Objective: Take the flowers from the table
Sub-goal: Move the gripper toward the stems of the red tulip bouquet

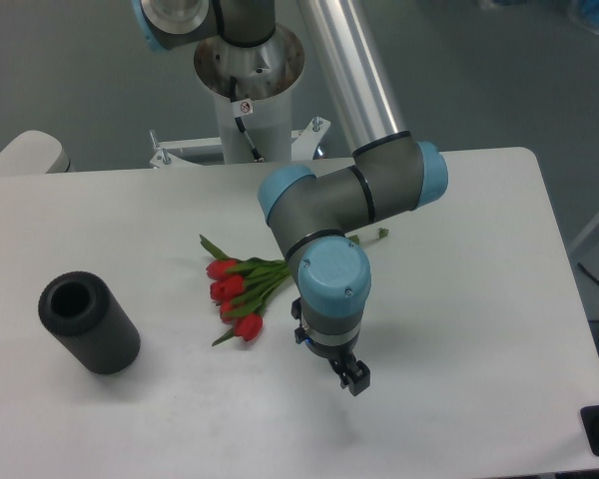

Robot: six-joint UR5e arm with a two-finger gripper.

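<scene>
The flowers [238,294] are a small bunch of red tulips with green leaves, lying flat on the white table [459,299] near its middle. Their stems run right and back under my arm, and one stem tip shows beyond the forearm. My gripper [352,378] points down over the table, to the right of and in front of the tulip heads, apart from them and holding nothing. The wrist hides most of the gripper; only a small black part of the fingers shows, but the jaws stand open.
A black hollow cylinder [88,321] stands upright at the table's left. The arm's base column [248,90] stands behind the table's far edge. My forearm crosses above the flower stems.
</scene>
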